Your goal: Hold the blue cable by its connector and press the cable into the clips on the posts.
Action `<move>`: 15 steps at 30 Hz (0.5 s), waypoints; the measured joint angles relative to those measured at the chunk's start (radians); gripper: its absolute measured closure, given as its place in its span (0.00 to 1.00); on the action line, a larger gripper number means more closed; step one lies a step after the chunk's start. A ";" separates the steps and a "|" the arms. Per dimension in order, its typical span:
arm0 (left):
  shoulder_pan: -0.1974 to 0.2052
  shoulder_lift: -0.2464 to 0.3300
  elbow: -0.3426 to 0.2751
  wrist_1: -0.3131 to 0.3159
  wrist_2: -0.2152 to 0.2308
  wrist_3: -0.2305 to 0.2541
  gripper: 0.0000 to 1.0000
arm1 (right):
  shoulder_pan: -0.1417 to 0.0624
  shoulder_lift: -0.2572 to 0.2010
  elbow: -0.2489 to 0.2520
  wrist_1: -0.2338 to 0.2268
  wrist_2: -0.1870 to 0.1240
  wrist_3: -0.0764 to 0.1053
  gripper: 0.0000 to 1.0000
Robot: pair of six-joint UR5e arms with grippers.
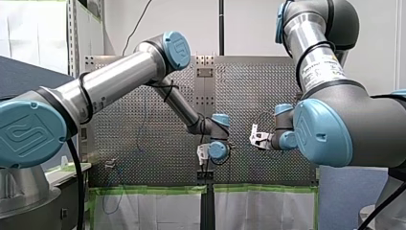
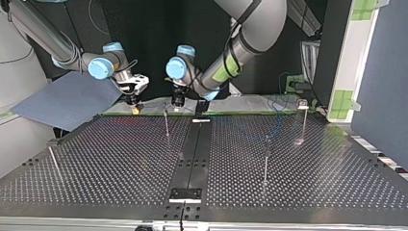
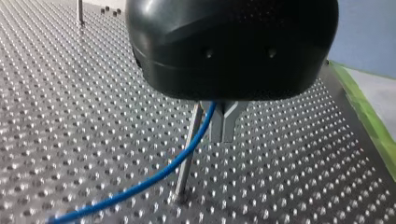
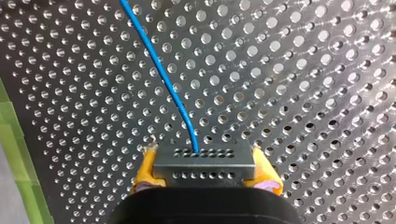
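— Where do we have the blue cable (image 4: 163, 77)?

— By its connector (image 4: 204, 170). Our right gripper (image 4: 204, 161) is clenched on that grey block, with a yellow pad (image 4: 145, 165) pressed to each end. The cable leaves the block's face and runs off over the perforated table (image 4: 303, 70).

— And our left gripper (image 3: 223, 135)?

— Its metal fingertips (image 3: 217, 126) meet just beside the slim post (image 3: 187, 161). The cable comes out from under the black body right at those fingers and crosses the post's shaft. From there it trails away from the post, low over the table. We cannot tell whether the fingers pinch the cable.

— Is the cable in a clip on that post?

— The post's head is hidden behind our left gripper, so we cannot say.

— How do our grippers sit about the post?

— In the top view the post stands between them. Our left gripper is just beside it and our right gripper is near it on the other side. Both hang above the table.
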 joint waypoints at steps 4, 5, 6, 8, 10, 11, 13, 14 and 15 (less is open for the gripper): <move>0.024 -0.001 0.013 -0.009 0.025 0.000 1.00 | -0.001 0.001 -0.007 0.000 -0.001 0.001 1.00; 0.028 -0.001 0.016 -0.011 0.030 0.000 1.00 | -0.001 0.002 -0.009 0.000 -0.001 0.001 1.00; 0.031 -0.001 0.019 -0.012 0.035 0.000 1.00 | -0.002 0.002 -0.011 0.000 -0.001 0.002 1.00; 0.037 -0.001 0.026 -0.014 0.050 0.000 1.00 | -0.002 0.002 -0.017 0.001 -0.001 0.002 1.00; 0.041 -0.001 0.035 -0.015 0.067 -0.001 1.00 | -0.002 0.003 -0.022 0.001 -0.001 0.002 1.00; 0.042 -0.001 0.040 -0.015 0.075 -0.001 1.00 | -0.001 0.003 -0.025 0.002 -0.002 0.002 1.00; 0.043 -0.001 0.052 -0.016 0.090 -0.004 1.00 | -0.001 0.003 -0.029 0.002 -0.003 0.003 1.00; 0.044 -0.001 0.058 -0.017 0.095 -0.006 1.00 | -0.002 0.003 -0.032 0.002 -0.003 0.003 1.00; 0.045 -0.001 0.064 -0.019 0.100 -0.008 1.00 | -0.002 0.004 -0.033 0.001 -0.003 0.003 1.00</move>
